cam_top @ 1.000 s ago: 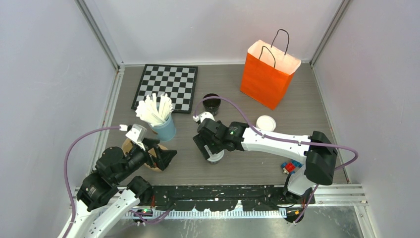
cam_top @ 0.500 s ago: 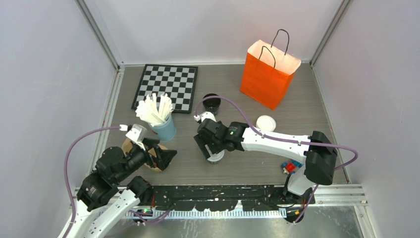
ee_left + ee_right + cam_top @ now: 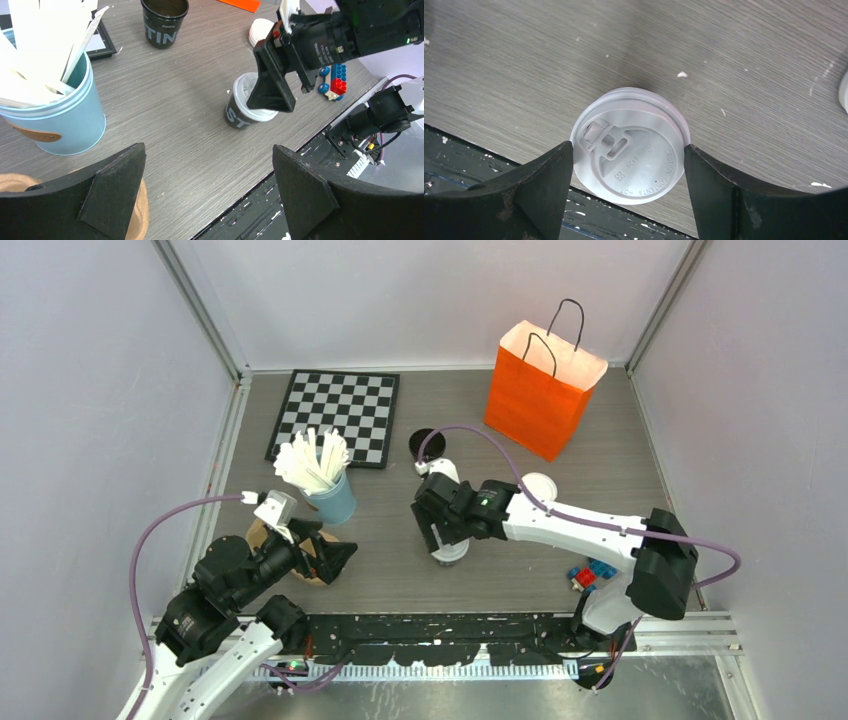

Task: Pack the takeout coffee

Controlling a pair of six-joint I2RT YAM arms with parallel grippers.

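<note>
A black cup with a white lid (image 3: 449, 553) stands at the table's middle front. My right gripper (image 3: 447, 538) is over it from above, and its two fingers press the lid's rim on both sides in the right wrist view (image 3: 628, 151). In the left wrist view this cup (image 3: 243, 111) leans slightly. A second black cup (image 3: 424, 441), open and without a lid, stands behind it near the chessboard. A loose white lid (image 3: 540, 486) lies to the right. My left gripper (image 3: 336, 558) is open and empty at the front left.
An orange paper bag (image 3: 540, 380) stands open at the back right. A light-blue cup of white sticks (image 3: 328, 496) and a chessboard (image 3: 335, 415) are at the left. A brown disc (image 3: 262, 536) lies under my left gripper. Toy bricks (image 3: 588, 575) lie by the right arm's base.
My right gripper has moved a little to the right, and the lidded cup has moved with it. The left arm has not moved.
</note>
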